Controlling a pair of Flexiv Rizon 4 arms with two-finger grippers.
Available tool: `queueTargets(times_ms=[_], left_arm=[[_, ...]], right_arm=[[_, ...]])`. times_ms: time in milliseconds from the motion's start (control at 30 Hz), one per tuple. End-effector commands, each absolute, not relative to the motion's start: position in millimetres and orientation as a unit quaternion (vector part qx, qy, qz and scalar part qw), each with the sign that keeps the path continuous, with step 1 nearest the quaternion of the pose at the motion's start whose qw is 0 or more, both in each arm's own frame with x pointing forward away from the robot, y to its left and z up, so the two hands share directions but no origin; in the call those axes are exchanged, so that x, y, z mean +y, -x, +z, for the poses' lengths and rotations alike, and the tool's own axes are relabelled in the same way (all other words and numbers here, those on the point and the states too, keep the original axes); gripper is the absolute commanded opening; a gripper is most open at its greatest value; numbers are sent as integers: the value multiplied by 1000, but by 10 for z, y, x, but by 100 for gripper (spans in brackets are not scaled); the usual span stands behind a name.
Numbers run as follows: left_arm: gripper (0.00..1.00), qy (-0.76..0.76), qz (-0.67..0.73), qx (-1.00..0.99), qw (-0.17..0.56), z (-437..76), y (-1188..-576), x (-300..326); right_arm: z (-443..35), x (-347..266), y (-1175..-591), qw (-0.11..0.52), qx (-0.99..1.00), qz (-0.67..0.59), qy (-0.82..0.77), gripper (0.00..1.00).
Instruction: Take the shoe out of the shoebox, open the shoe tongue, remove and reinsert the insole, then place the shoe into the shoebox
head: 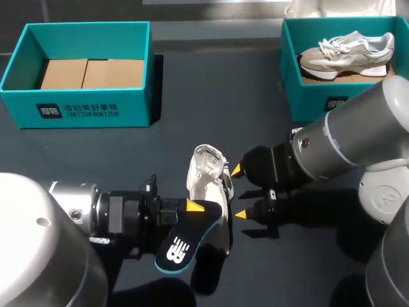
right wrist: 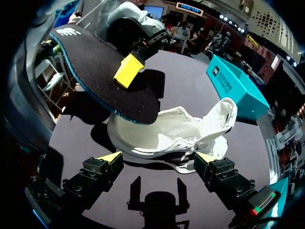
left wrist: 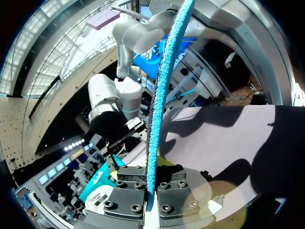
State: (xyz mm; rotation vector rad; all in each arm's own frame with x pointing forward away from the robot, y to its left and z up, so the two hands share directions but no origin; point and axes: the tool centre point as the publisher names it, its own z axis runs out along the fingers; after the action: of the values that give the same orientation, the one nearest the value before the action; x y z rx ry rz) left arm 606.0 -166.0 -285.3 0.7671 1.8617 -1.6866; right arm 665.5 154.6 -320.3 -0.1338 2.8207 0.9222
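A white shoe (head: pixel 208 169) lies on the dark table near the middle, its mouth spread wide (right wrist: pixel 181 133). My left gripper (head: pixel 197 208) is shut on a black insole with a blue edge (head: pixel 192 240), held just over the shoe's near end. In the left wrist view the insole (left wrist: pixel 157 95) stands edge-on between the fingers. In the right wrist view the insole (right wrist: pixel 105 71) hangs above the shoe with a yellow fingertip (right wrist: pixel 127 70) on it. My right gripper (head: pixel 239 192) stands open just right of the shoe, the shoe ahead of its tips (right wrist: pixel 158 160).
A teal shoebox (head: pixel 83 109) with cardboard in it stands at the back left. A second teal box (head: pixel 307 89) at the back right holds a beige and white shoe (head: pixel 348 54). One teal box (right wrist: pixel 233 86) shows beyond the shoe in the right wrist view.
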Motion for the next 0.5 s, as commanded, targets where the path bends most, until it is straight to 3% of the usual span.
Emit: queueTargets(times_ms=[33, 500], left_arm=[[0, -280, -627, 684, 248, -2993, -6196, -1806], [0, -279, -621, 695, 233, -3285, -6394, -1864]], right_arm=[[-3213, 1555, -6644, 87, 946, 309, 44, 100], [-3213, 1555, -6644, 87, 946, 309, 44, 100]])
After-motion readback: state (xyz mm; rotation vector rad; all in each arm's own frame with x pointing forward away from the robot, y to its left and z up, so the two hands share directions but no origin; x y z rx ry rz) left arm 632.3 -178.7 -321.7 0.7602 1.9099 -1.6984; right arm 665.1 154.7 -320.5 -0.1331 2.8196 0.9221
